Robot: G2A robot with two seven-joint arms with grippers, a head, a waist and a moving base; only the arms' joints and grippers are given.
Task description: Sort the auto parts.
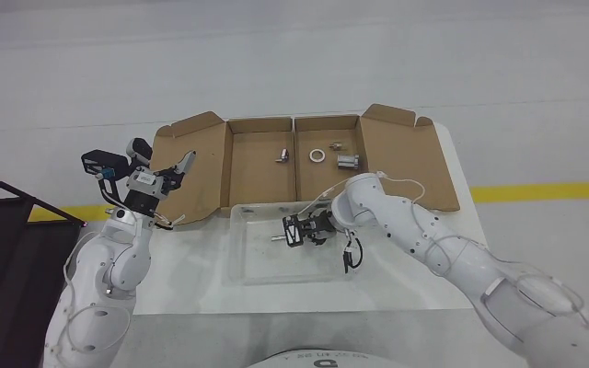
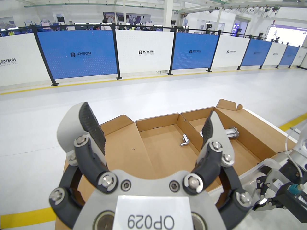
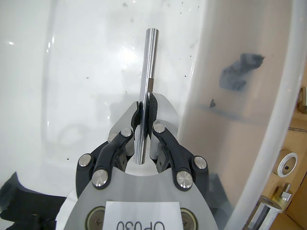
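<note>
Materials and finishes, sorting table.
Rod [image 3: 149,72]: polished metal, smooth, mirror-glossy. Bin [image 1: 258,259], lower centre of the top view: translucent plastic, glossy, dark-specked. Box [image 1: 253,175], upper centre: brown cardboard, matt. Table [image 1: 198,276]: white, smooth, matt. Left gripper [image 2: 148,113] pads [image 2: 92,126]: black, ribbed, matt; its plates satin grey metal, screw heads [image 2: 107,180] bright. Ring [image 3: 287,161]: pale metal, dull sheen.

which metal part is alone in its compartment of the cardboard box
The small bent metal piece, alone in the top view's left-hand compartment. The ring, the small fitting and the stubby cylinder share the other one.
</note>
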